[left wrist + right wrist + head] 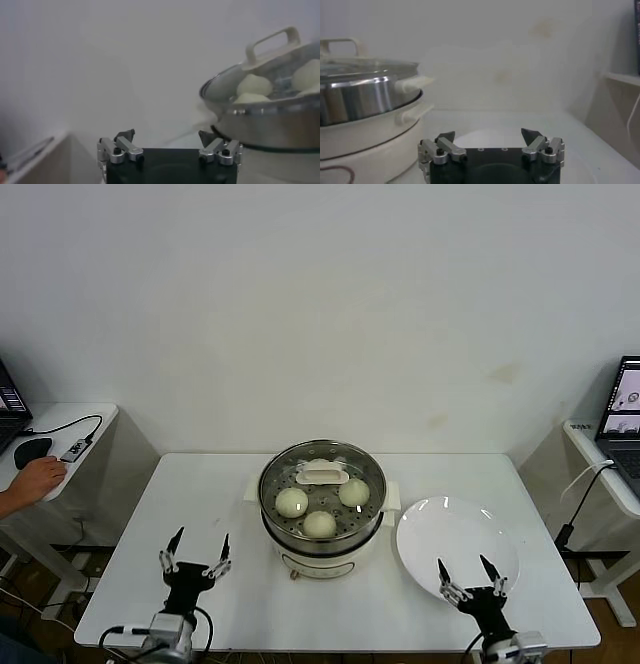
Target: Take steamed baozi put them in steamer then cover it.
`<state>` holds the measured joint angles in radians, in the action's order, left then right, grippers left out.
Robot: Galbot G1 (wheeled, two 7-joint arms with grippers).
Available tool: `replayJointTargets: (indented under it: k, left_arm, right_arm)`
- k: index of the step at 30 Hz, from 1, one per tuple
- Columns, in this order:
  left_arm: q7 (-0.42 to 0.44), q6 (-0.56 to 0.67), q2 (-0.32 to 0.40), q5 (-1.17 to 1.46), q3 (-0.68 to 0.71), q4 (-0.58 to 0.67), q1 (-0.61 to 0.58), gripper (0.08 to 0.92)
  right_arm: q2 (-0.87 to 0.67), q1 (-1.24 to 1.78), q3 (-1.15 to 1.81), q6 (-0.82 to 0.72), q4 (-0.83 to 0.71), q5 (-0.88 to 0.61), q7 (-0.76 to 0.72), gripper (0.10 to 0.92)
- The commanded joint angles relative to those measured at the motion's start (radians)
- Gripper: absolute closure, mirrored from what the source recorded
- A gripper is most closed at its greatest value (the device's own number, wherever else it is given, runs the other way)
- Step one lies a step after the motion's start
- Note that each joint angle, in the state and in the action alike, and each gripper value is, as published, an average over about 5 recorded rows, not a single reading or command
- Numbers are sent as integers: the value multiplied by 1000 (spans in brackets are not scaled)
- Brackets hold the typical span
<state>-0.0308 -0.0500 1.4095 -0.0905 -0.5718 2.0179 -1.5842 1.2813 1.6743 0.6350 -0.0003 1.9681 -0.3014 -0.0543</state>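
The steamer (322, 519) stands in the middle of the white surface (210, 504). The cover (322, 489) sits on top of it, and through the glass three steamed baozi (320, 524) are visible inside. The white plate (457, 545) lies just beside the steamer, on its right. The left gripper (196, 548) and the right gripper (468, 574) are in the air at the near edge, fingers spread apart and grasping nothing.

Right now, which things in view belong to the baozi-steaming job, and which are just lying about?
Part of the job:
- steamer, mid-table
- cover, already on the steamer
- steamed baozi, three clearly visible under the glass
- white plate, bare, beside the steamer

Just lying about:
- computer mouse beside a person's hand, left side table
- laptop, right side table
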Motion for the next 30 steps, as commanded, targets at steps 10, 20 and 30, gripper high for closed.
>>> replayJointTargets:
  k: [10,20,30]
  left_arm:
    - [24,-16,14,142,-44,11,-101,177]
    - [32,-19,12,141,-52,15,-98,177]
    - [46,-19,7,141,-59,22,-87,177]
  right_arm:
    - [-24,20,4,-71,61,5,6,203]
    - [-4,13,6,-39,45,11,4,203]
    - [20,6,16,-32,42,24,14,203]
